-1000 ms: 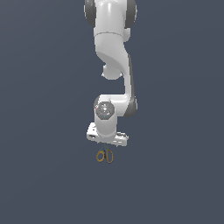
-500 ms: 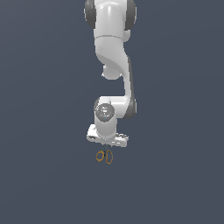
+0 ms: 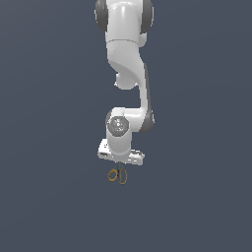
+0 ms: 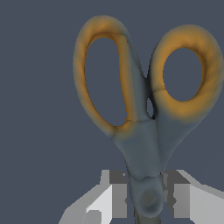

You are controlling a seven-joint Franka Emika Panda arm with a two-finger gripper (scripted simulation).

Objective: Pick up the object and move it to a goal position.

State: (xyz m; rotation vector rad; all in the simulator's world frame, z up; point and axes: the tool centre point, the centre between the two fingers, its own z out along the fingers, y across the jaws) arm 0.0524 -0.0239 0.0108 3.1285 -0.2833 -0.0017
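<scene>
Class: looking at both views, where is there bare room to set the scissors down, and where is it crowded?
Bare grey surface lies all around the scissors, to the exterior view's left, right and below. The only crowded spot is directly under the claw, whose fingers flank the pivot.

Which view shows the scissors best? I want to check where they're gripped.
The wrist view: the scissors fill it, both orange loops clear, the tool closed on the pivot end. The exterior view shows the scissors only as tiny loops below the tool; the grip itself is unreadable.
</scene>
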